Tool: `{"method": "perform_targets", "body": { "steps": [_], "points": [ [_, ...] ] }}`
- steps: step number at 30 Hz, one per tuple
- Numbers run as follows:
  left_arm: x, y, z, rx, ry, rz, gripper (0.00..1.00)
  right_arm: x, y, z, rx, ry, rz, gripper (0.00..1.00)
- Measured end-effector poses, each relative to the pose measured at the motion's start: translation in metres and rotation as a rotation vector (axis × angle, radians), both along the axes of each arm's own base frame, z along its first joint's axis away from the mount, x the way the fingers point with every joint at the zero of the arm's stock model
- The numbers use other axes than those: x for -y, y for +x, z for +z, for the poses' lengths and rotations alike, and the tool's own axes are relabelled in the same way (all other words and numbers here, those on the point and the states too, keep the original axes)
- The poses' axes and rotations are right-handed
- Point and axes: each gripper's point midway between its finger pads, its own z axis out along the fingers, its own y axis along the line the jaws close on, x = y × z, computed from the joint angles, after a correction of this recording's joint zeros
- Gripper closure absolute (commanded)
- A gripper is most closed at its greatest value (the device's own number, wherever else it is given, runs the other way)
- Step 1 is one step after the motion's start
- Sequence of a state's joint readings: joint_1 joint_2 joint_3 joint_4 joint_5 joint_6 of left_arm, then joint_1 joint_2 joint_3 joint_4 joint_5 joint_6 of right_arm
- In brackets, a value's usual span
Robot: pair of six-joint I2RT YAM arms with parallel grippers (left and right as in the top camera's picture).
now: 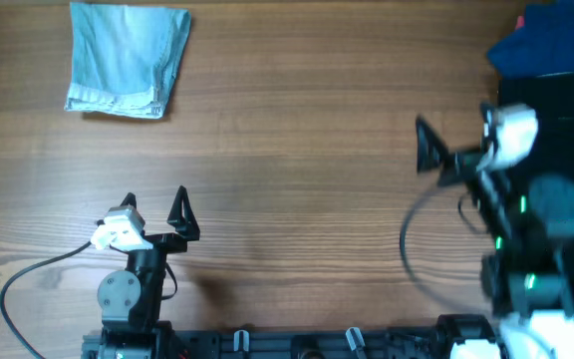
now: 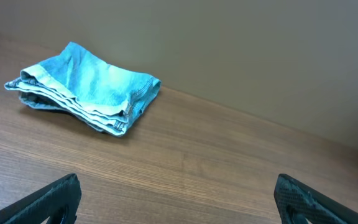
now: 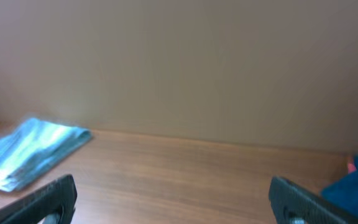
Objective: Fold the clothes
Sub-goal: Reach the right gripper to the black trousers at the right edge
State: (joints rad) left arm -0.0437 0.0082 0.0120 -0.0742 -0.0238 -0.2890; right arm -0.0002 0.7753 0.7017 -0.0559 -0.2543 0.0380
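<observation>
Blue garment (image 1: pixel 551 40) sat bunched at the far-right corner (folded denim (image 1: pixel 128 60) far-left); the right claw (image 3: pixel 173 196), spread apart like the left claw (image 1: pixel 154 195), could drag it off the worktop (image 1: pixel 297 199).

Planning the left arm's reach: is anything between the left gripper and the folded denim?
Nothing: only bare table between left gripper and folded denim, seen in overhead and left wrist views.

Folded denim (image 2: pixel 86 87) lies on the bench (image 2: pixel 229 155), far left. The left claw (image 2: pixel 176 190) gapes wide, fingers (image 2: pixel 48 200) at the bottom corners, bare bench between.
</observation>
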Motion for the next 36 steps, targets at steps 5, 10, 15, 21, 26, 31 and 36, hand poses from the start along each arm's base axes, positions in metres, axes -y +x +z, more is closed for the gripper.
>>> {"method": "perform_targets", "body": {
  "steps": [5,10,15,21,26,31,36],
  "points": [
    [0.0,0.0,0.0,0.0,0.0,-0.001,0.0,0.044,0.096,-0.073,-0.551,-0.083,-0.075,0.0],
    [0.001,0.0,0.0,0.0,0.0,-0.003,0.0,0.061,0.123,-0.118,-0.659,-0.129,-0.136,0.0],
    [0.001,0.0,0.0,0.0,0.0,-0.003,0.0,0.071,0.126,-0.124,-0.668,-0.154,-0.187,0.0],
    [0.001,0.0,0.0,0.0,0.0,-0.003,0.0,0.071,0.122,-0.128,-0.695,-0.139,-0.196,0.0],
    [0.001,0.0,0.0,0.0,0.0,-0.003,0.0,0.084,0.121,-0.128,-0.699,-0.173,-0.268,0.0],
    [0.001,0.0,0.0,0.0,0.0,-0.003,0.0,0.15,0.123,-0.142,-0.724,-0.27,-0.546,0.0],
    [0.001,0.0,0.0,0.0,0.0,-0.003,0.0,0.176,0.133,-0.184,-0.787,-0.332,-0.592,0.0]
  ]
}}
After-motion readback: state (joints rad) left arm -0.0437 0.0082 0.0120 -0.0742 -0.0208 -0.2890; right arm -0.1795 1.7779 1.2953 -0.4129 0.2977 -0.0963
